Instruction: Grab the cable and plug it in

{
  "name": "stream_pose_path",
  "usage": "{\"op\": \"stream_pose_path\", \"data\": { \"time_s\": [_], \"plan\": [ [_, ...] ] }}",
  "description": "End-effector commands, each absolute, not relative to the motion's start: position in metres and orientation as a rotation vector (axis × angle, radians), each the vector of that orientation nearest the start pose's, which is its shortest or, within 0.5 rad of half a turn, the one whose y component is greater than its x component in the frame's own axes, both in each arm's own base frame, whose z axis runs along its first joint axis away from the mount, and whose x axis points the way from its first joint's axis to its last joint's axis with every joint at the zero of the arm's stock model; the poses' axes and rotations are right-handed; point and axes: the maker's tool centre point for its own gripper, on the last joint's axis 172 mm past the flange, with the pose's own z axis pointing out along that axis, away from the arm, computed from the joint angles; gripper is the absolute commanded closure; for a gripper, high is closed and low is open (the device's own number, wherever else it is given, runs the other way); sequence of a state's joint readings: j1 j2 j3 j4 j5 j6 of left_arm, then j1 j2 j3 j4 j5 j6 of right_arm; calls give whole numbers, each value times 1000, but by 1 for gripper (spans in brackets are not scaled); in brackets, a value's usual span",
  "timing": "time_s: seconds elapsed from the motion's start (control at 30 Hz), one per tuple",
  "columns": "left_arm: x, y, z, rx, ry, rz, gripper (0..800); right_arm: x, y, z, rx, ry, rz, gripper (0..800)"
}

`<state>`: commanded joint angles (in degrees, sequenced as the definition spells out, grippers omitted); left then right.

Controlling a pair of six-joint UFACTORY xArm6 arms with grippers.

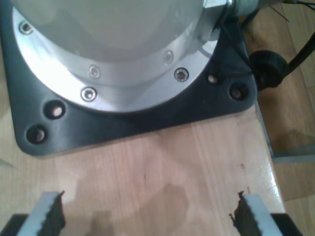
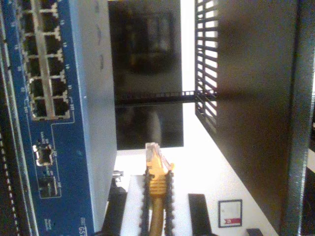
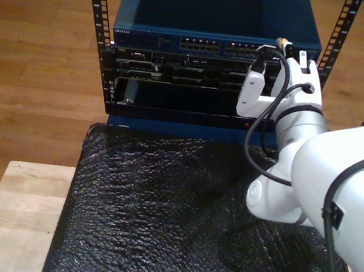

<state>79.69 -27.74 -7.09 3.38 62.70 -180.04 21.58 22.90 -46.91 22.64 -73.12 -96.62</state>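
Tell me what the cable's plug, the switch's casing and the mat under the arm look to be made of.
Plug: clear, glossy plastic by its see-through look; the boot behind it seems yellow-orange rubber or soft plastic.
Switch casing: probably painted sheet metal, with a flat, blue, faintly shiny face.
Mat: black bubble wrap or similar plastic film, judging by its dimpled, glinting surface, though the view leaves that open.

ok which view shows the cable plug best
The second wrist view: the clear plug sits close up, gripped in my second hand. The exterior view shows the plug as a tiny speck by the blue switch.
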Motion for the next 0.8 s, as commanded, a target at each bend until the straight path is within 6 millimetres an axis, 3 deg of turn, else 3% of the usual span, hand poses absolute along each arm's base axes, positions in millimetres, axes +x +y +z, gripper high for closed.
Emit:
{"op": "stream_pose_path", "data": {
  "time_s": [0.2, 0.8],
  "plan": [
    [9, 116, 34, -2194, 2737, -496, 0, 603, 132, 312, 1198, 1113, 1272, 800],
    [9, 116, 34, -2194, 2737, -496, 0, 624, 140, 290, 1212, 1030, 1236, 800]
  ]
}}
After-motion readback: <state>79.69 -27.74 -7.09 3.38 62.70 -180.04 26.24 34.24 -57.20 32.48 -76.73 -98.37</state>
